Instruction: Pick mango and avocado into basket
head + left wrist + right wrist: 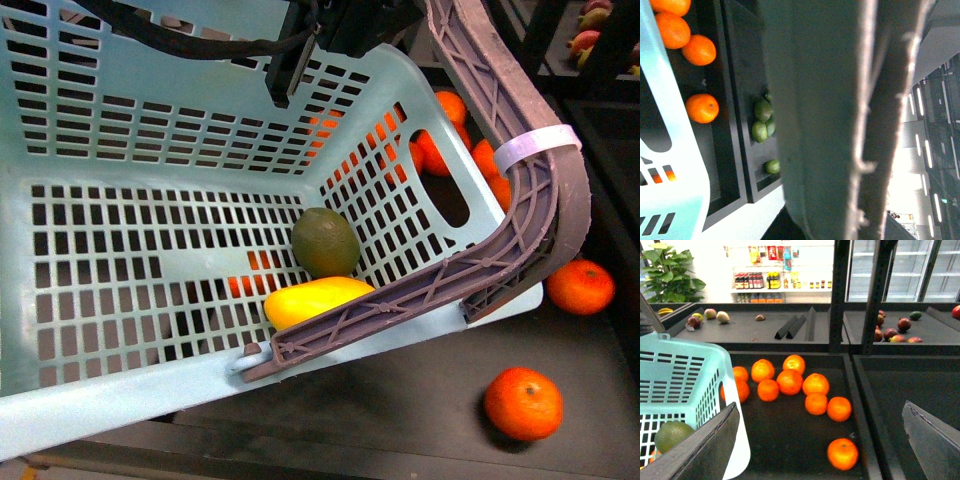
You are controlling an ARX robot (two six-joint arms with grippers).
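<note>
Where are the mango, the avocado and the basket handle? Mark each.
mango (pixel 312 299): front view, middle of its yellow skin.
avocado (pixel 325 242): front view, centre of its green skin.
basket handle (pixel 545 205): front view, ribbed outer bend.

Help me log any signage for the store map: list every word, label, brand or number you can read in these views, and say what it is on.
No text can be read in any view.
Bottles and jars on the white back shelf, right wrist view: labels too small and blurred.
Hanging packets above that shelf: print blurred, unreadable.
The basket, mango, avocado and oranges: no lettering or stickers visible.
Left wrist view: no writing.
</note>
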